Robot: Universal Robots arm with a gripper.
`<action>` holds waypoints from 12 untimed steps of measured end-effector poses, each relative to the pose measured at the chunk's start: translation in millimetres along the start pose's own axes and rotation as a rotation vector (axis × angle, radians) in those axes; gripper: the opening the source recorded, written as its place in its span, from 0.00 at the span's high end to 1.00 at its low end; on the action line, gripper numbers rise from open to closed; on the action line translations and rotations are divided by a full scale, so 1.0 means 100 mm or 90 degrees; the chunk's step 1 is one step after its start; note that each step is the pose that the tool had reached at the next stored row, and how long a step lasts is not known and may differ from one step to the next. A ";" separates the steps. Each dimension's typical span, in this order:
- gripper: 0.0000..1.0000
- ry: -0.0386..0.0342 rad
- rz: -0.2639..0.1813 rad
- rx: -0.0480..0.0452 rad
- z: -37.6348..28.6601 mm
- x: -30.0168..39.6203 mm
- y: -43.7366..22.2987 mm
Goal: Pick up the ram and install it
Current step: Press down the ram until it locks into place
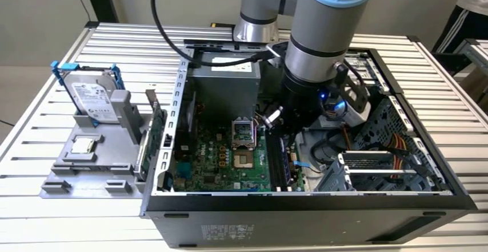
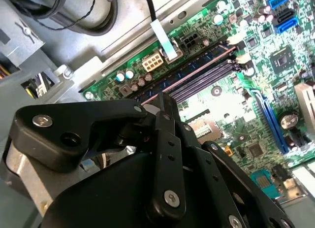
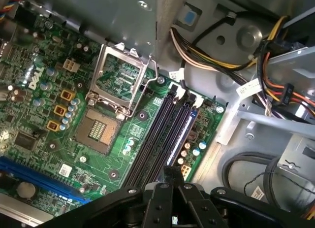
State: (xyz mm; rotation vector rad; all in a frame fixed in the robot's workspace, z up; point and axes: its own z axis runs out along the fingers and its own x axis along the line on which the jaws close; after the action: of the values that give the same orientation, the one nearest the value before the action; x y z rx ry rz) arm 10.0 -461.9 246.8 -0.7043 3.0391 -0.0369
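Desk (image 1: pixel 68 223) of metal slats carries open computer case (image 1: pixel 305 209), green motherboard (image 1: pixel 217 166) lying inside. Tool (image 1: pixel 279 131) hangs low in case over memory slots, fingers narrow, almost together in both wrist views (image 3: pixel 170 173) (image 2: pixel 165 103). Ram (image 3: pixel 182 134) stands on edge in slot, one end under fingertips; can't tell if pinched

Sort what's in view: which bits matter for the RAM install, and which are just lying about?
In the job:
- ram, standing in the memory slots
- claw, directly over those slots

Lying about:
- hard drive, loose chip and green card, all on the grey rack outside the case
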 end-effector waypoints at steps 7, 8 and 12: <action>1.00 -0.0011 -0.049 -0.0007 -0.001 -0.001 0.003; 1.00 -0.0013 -0.056 -0.0008 -0.001 -0.001 0.003; 1.00 -0.0019 -0.079 -0.0013 -0.001 -0.003 0.007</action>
State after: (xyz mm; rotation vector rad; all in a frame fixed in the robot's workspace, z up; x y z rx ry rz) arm 10.0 -461.1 246.8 -0.8916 2.9885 -0.0347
